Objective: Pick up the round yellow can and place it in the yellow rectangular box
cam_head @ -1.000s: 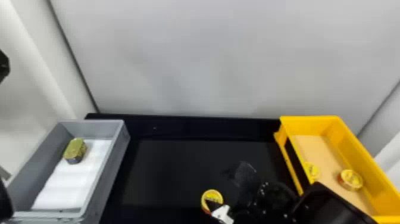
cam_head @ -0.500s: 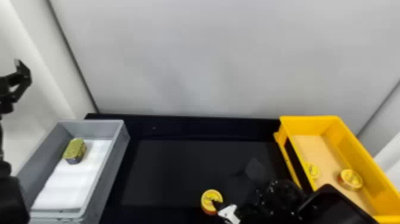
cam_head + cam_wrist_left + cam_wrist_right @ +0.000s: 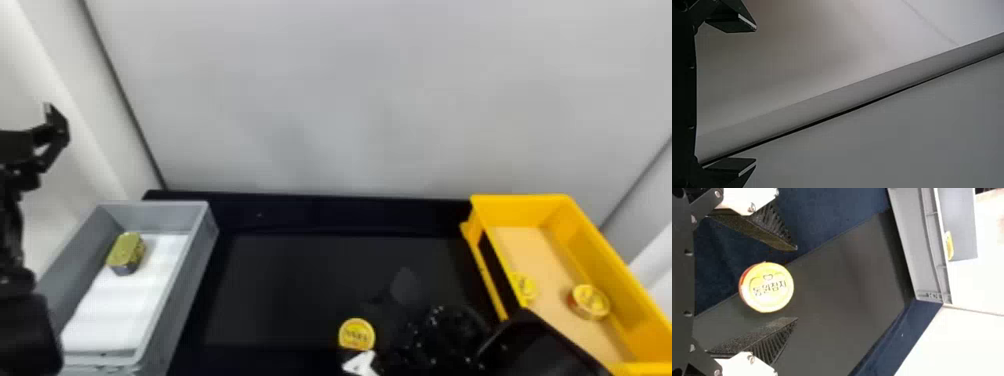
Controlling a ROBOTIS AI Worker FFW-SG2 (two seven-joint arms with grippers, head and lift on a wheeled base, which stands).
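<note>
Pale wall (image 3: pixel 350 100) rises behind a black tabletop (image 3: pixel 320 285), where the round yellow can (image 3: pixel 356 334) sits at the near middle, between the spread fingers of the right gripper (image 3: pixel 372 322), with gaps on both sides. On the right, the yellow rectangular box (image 3: pixel 607 250) holds two more round cans (image 3: pixel 591 301); on the left, beside the grey bin (image 3: pixel 197 270), the left gripper (image 3: pixel 52 127) is raised, its fingers wide apart.

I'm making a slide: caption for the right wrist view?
Right gripper, jaws open, framing the round yellow can, gray box beyond.
</note>
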